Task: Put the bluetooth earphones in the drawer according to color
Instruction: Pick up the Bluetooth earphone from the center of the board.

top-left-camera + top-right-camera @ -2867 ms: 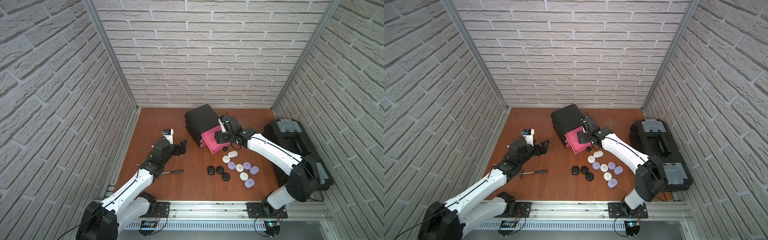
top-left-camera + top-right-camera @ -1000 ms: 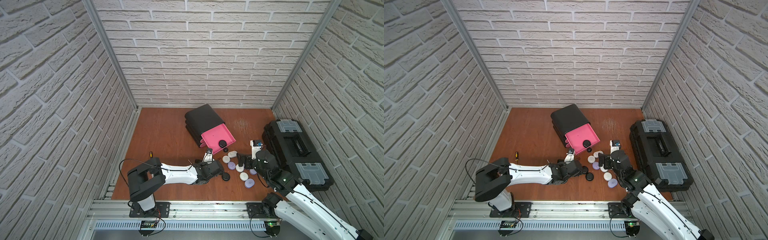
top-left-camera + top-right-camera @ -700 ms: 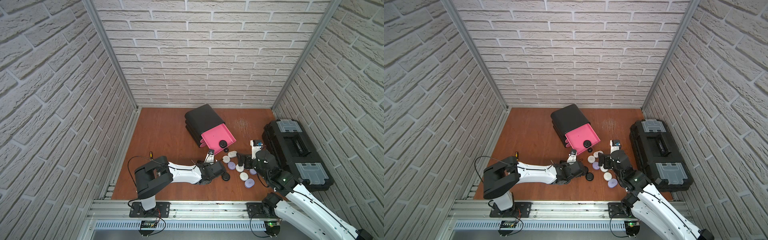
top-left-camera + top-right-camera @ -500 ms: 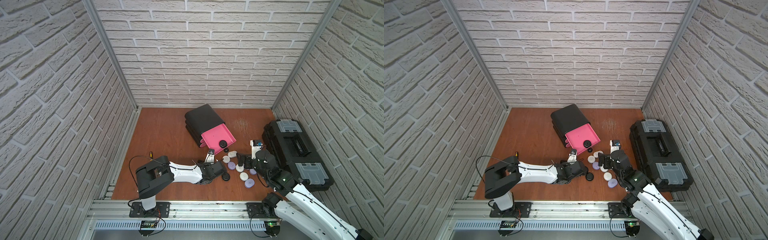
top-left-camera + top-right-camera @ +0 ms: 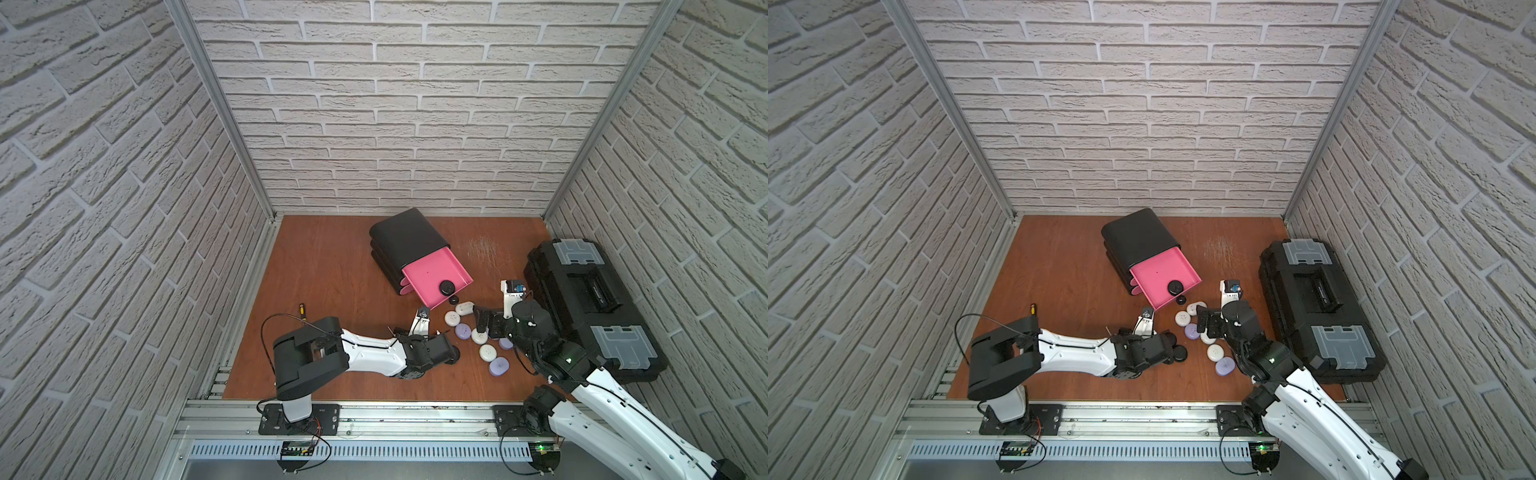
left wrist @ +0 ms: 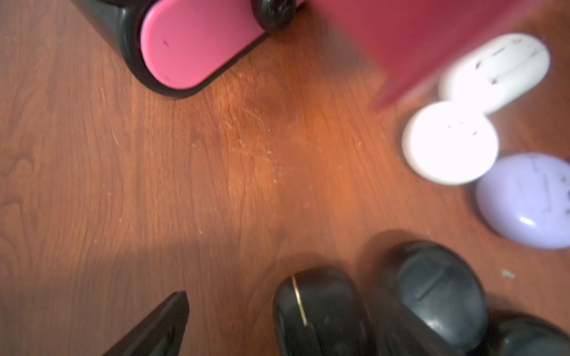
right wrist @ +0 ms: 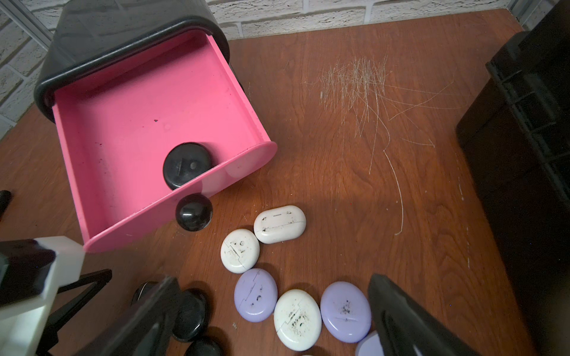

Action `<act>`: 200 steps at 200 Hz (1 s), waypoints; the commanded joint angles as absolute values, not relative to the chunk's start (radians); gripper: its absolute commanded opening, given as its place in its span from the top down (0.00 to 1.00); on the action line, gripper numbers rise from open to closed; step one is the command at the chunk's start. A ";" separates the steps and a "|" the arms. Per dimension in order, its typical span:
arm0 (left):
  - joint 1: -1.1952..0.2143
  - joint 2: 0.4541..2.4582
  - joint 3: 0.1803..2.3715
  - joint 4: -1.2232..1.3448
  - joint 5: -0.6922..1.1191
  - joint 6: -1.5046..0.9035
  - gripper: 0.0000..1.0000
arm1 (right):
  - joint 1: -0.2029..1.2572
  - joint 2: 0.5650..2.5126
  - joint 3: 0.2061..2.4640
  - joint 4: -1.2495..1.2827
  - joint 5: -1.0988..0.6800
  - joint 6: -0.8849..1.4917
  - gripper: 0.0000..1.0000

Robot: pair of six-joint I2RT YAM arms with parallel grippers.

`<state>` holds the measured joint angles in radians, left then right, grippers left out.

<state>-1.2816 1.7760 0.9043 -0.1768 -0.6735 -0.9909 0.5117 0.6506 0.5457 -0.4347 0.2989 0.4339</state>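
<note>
Stretching forward, left gripper (image 5: 449,351) hovers low and right gripper (image 5: 484,326) high (both spread).

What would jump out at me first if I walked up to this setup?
The bright pink drawer, pulled out of its black cabinet in the middle of the wooden table, with a single black case inside. Right in front of it, white cases and lavender cases lie clustered, and the right claw hangs open over them.
</note>
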 commanded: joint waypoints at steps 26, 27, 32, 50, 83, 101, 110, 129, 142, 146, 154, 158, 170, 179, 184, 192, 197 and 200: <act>-1.287 1.798 0.866 -0.139 -0.680 -1.015 0.07 | 0.507 0.634 0.532 -0.406 0.314 0.442 0.01; -1.287 1.799 0.866 -0.139 -0.680 -1.015 0.08 | 0.507 0.634 0.532 -0.407 0.314 0.444 0.01; -1.287 1.806 0.864 -0.133 -0.681 -1.017 0.08 | 0.507 0.634 0.531 -0.408 0.316 0.445 0.01; -1.286 1.824 0.859 -0.120 -0.686 -1.026 0.13 | 0.507 0.632 0.528 -0.409 0.315 0.446 0.01; -1.279 1.841 0.841 -0.062 -0.672 -1.000 0.20 | 0.507 0.634 0.528 -0.407 0.315 0.445 0.01; -1.256 1.841 0.805 0.019 -0.623 -0.985 0.27 | 0.508 0.635 0.526 -0.405 0.318 0.444 0.00; -1.248 1.841 0.789 0.047 -0.603 -0.988 0.32 | 0.508 0.637 0.526 -0.406 0.319 0.445 0.00; -1.243 1.837 0.780 0.047 -0.594 -0.992 0.41 | 0.508 0.635 0.528 -0.409 0.321 0.444 0.00; -1.249 1.830 0.787 0.017 -0.604 -0.998 0.46 | 0.508 0.633 0.529 -0.410 0.322 0.445 0.00; -1.252 1.827 0.788 0.005 -0.608 -1.001 0.48 | 0.508 0.632 0.528 -0.410 0.321 0.445 0.00; -1.261 1.819 0.795 -0.022 -0.623 -1.005 0.50 | 0.508 0.630 0.528 -0.410 0.321 0.444 0.00; -1.263 1.815 0.796 -0.036 -0.632 -1.007 0.52 | 0.508 0.630 0.528 -0.411 0.320 0.444 0.00; -1.270 1.801 0.799 -0.071 -0.652 -1.022 0.56 | 0.508 0.629 0.528 -0.410 0.320 0.445 0.00; -1.272 1.790 0.796 -0.093 -0.659 -1.033 0.60 | 0.508 0.629 0.528 -0.410 0.319 0.444 0.00; -1.272 1.782 0.792 -0.102 -0.663 -1.040 0.63 | 0.508 0.630 0.528 -0.410 0.318 0.445 0.00; -1.272 1.769 0.786 -0.112 -0.668 -1.045 0.67 | 0.507 0.631 0.528 -0.410 0.319 0.445 0.00; -1.272 1.758 0.784 -0.123 -0.671 -1.048 0.69 | 0.508 0.632 0.529 -0.410 0.319 0.445 0.00; -1.272 1.752 0.781 -0.128 -0.675 -1.050 0.71 | 0.507 0.632 0.529 -0.410 0.318 0.443 0.00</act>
